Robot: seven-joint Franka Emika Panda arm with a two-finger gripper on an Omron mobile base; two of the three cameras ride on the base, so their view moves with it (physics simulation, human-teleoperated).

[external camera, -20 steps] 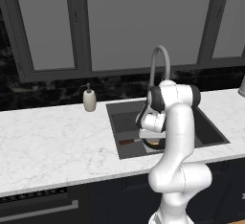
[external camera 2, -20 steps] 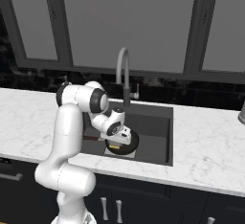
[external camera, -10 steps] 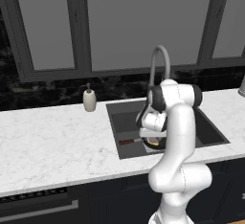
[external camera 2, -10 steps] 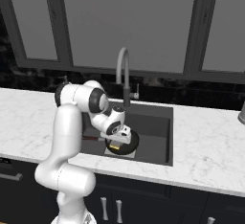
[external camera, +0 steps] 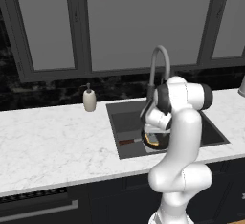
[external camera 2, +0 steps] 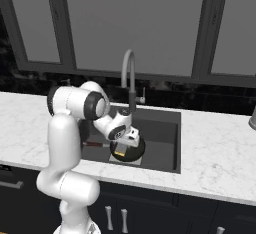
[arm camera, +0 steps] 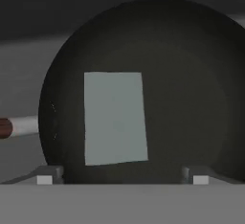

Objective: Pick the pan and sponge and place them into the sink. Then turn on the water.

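The black pan [arm camera: 158, 74] lies on the floor of the sink [external camera: 125, 120], and its reddish-brown handle [external camera: 127, 142] points left. The sponge [arm camera: 115, 117] rests flat inside the pan, grey-blue side up, with its yellow layer [external camera 2: 120, 154] showing at the edge. My gripper [arm camera: 122, 179] hangs open just above the pan, one fingertip on either side of the sponge, touching nothing. From the base views the gripper [external camera: 154, 133] is down inside the basin over the pan [external camera 2: 133, 150]. No water runs from the arched faucet [external camera: 161, 60].
A beige soap bottle [external camera: 89, 99] stands on the white marble counter [external camera: 52, 141] left of the sink. The faucet [external camera 2: 128, 68] rises behind the basin, close to my arm. A grey object [external camera 2: 252, 118] sits at the far right of the counter.
The jaws have spread wider above the pan. The arm has shifted; the pan and the sponge have stayed where they were.
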